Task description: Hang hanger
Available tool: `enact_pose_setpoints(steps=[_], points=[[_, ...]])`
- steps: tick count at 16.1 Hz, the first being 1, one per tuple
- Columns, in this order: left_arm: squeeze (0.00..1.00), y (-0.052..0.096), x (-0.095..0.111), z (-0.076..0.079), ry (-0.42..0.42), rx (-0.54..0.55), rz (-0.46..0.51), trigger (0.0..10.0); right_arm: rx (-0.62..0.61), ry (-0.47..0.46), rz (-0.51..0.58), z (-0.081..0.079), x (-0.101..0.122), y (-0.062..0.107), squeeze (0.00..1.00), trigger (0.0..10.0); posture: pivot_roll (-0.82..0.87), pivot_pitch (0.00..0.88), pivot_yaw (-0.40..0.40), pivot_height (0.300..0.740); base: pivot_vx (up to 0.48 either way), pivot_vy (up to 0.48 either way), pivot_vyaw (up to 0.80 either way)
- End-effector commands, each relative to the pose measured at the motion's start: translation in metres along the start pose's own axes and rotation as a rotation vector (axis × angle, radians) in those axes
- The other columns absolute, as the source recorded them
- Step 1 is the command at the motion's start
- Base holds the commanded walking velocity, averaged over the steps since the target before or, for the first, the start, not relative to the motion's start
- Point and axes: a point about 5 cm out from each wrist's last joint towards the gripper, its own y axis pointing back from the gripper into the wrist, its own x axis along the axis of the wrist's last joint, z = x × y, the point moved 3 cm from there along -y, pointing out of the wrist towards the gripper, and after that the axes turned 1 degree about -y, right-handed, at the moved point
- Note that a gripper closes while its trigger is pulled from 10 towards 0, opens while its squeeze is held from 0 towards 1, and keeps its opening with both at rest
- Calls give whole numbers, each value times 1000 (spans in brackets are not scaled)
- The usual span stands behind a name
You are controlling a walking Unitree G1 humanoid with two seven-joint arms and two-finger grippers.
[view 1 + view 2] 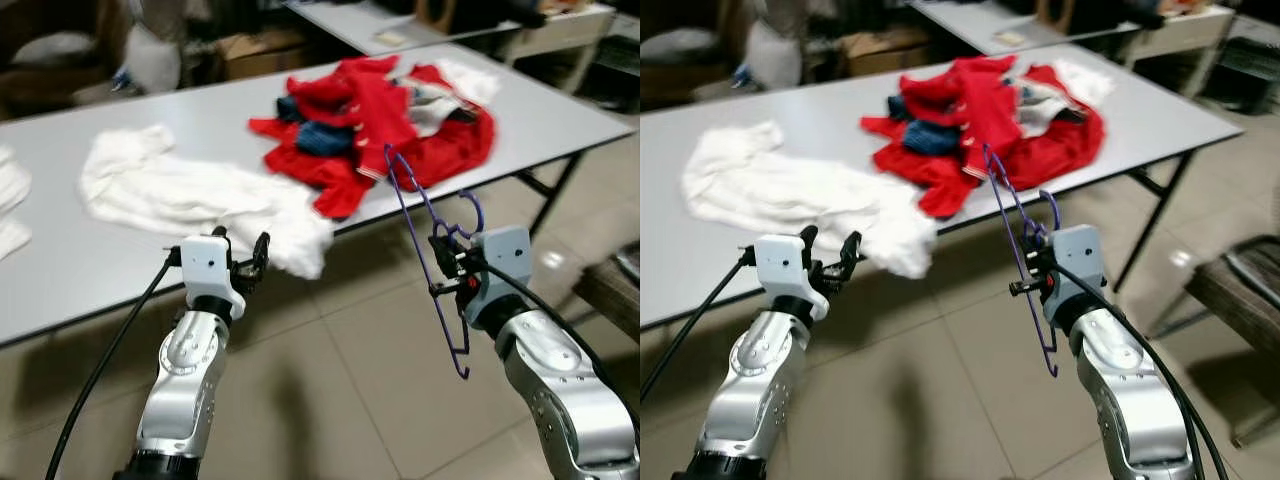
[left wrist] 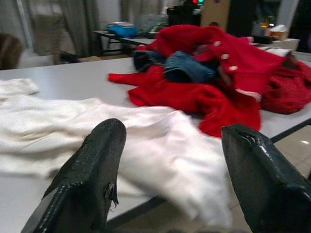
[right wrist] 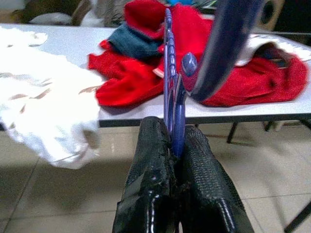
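A thin purple hanger (image 1: 425,250) stands nearly upright in front of the table edge, its hook (image 1: 472,212) curling toward the right arm. My right gripper (image 1: 447,262) is shut on it near the hook; in the right wrist view the two black fingers (image 3: 155,184) pinch the purple wire (image 3: 171,87). My left gripper (image 1: 245,260) is open with nothing between its fingers, held just before the table's front edge, facing a white garment (image 1: 200,195) that droops over that edge.
A long grey table (image 1: 560,110) carries a heap of red clothes (image 1: 385,125) with a blue piece (image 1: 322,137) among them. More tables and boxes stand behind. A dark bench (image 1: 1240,280) is at the right. Tiled floor lies below.
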Motion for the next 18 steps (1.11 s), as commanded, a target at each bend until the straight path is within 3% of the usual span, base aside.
enact_pose_setpoints(steps=[1, 4, 6, 11, 14, 18], points=[[0, -1, 0, 6, -12, -12, -19, 10000, -2, 30, 6, 0, 0, 0, 0, 10000, -158, 0, 49, 740, 420, 0, 756], [0, -3, 0, 9, -9, -21, -30, 10000, -28, 32, 4, 4, -1, 2, 0, 10000, -167, 0, 60, 740, 420, 0, 754], [0, -4, 0, 11, -7, -27, -35, 10000, -70, -17, 17, 11, 1, 3, 0, 10000, -169, 0, 61, 740, 412, 0, 0], [0, -7, -1, 16, -12, -56, -59, 10000, -70, -9, 30, 10, 2, 3, 0, 10000, -172, 0, 61, 740, 236, 0, 0], [0, -9, -10, 30, -64, -193, -88, 10000, -72, -10, 32, 10, 3, 3, 0, 10000, -174, 0, 57, 740, 0, 0, 0], [0, -22, -28, 50, -181, -421, -181, 10000, -71, -8, 27, 9, 3, 6, 0, 10000, -181, 0, 56, 740, 0, 0, 0]])
